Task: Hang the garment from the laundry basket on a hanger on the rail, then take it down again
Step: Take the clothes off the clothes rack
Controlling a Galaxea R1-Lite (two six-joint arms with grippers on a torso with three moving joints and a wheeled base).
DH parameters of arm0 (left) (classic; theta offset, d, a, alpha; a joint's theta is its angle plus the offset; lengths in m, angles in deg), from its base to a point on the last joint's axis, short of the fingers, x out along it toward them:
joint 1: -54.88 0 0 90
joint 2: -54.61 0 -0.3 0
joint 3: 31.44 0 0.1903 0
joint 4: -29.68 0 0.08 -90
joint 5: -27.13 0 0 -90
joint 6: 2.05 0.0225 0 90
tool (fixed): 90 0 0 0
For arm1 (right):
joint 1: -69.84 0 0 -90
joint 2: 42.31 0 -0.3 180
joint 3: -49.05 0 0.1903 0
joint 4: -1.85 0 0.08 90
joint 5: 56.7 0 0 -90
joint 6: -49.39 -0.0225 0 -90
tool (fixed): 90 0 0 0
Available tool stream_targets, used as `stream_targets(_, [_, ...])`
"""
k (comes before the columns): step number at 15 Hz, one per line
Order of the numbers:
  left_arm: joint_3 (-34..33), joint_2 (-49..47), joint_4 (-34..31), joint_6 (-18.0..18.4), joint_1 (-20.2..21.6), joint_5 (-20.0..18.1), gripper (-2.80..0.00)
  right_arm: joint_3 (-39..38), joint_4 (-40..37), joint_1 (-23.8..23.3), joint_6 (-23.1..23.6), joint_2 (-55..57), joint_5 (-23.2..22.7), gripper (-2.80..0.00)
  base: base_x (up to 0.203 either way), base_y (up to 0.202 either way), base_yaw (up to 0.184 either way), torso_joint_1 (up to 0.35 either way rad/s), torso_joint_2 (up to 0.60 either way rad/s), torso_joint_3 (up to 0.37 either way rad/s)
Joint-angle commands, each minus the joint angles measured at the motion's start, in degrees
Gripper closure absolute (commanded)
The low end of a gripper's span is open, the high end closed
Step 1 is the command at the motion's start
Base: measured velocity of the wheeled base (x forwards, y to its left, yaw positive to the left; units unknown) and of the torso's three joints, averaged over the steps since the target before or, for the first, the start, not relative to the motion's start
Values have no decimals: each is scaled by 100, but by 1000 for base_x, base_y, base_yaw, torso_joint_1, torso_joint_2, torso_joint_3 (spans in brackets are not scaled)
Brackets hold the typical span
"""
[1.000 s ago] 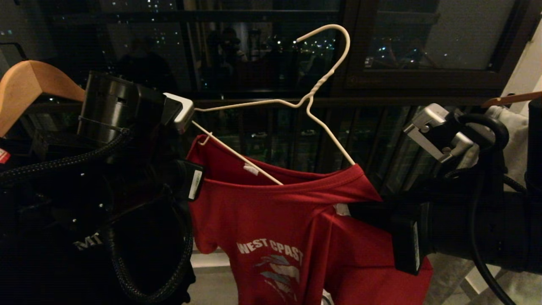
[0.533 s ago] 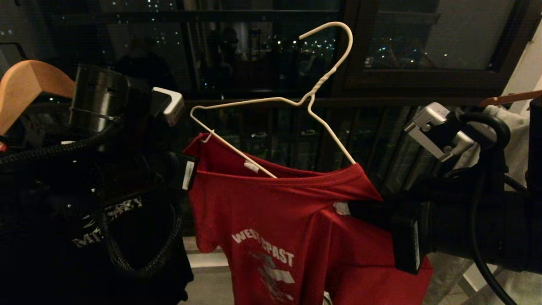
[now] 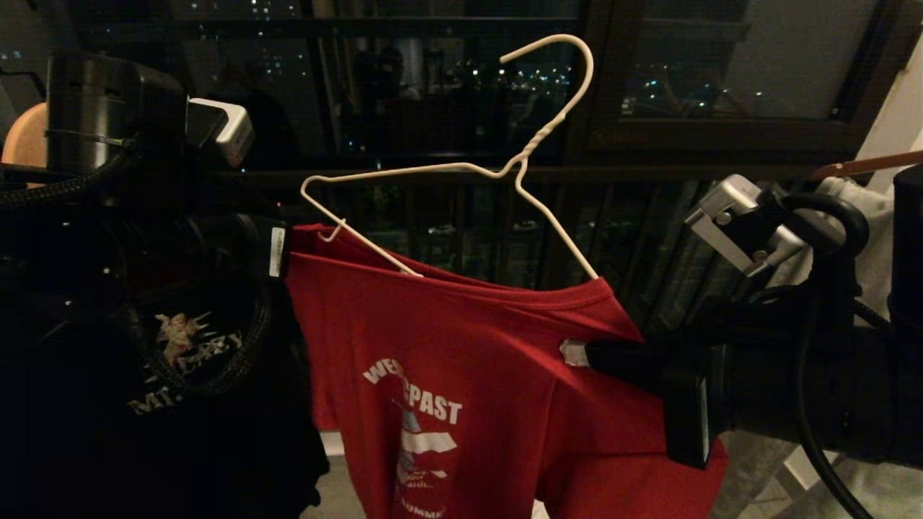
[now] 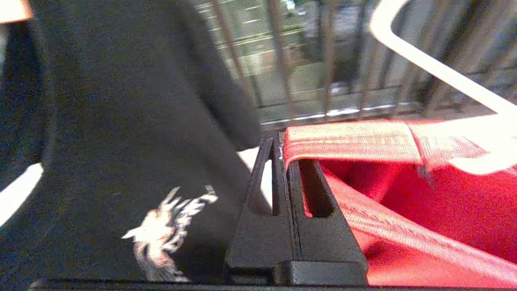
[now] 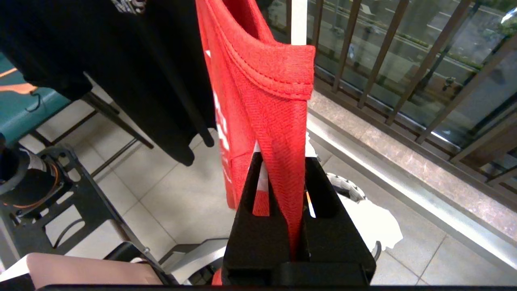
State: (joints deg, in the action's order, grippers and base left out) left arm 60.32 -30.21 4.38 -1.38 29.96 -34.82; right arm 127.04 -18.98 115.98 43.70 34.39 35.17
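The red garment [image 3: 469, 346] with white lettering hangs stretched between my two grippers in front of the dark window. My left gripper [image 3: 283, 250] is shut on the hem at one shoulder [image 4: 347, 137], its jaws pressed together. My right gripper [image 3: 575, 353] is shut on a fold of the other shoulder [image 5: 291, 133]. The white wire hanger [image 3: 548, 130] stands above the shirt. One arm of it runs inside the collar, the other end sticks out bare, and the hook is free in the air. The laundry basket [image 5: 343, 184] sits on the floor below. The rail is out of view.
A black printed T-shirt [image 3: 180, 360] hangs close behind my left arm, with a wooden hanger [image 3: 25, 137] above it. Dark balcony bars [image 3: 505, 223] and a stone ledge [image 5: 404, 161] lie just beyond the shirt. A pale garment [image 3: 869, 216] hangs at the far right.
My left gripper has swung to the left and slightly up with the shoulder hem, stretching the shirt wider and dragging the hanger's bare end leftward. The right arm has stayed still.
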Motion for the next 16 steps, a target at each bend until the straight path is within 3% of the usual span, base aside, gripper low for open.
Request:
stream_targets(1, [52,-157,2,8,110,131,0,-5,-7,0,-2,-6,7,0,0,0,0,0,0,0])
stream_targets(6, [269,-421,112,-98,276,210,0,-11,-16,0,-2,-24,7,0,0,0,0,0,0,0])
stream_targets(10, [273,-415,654,-198,287,210,0,-22,-16,9,7,-15,7,0,0,0,0,0,0,0])
stream_targets(16, [202,-630,579,-141,287,327,0,-22,-16,18,7,-15,7,0,0,0,0,0,0,0])
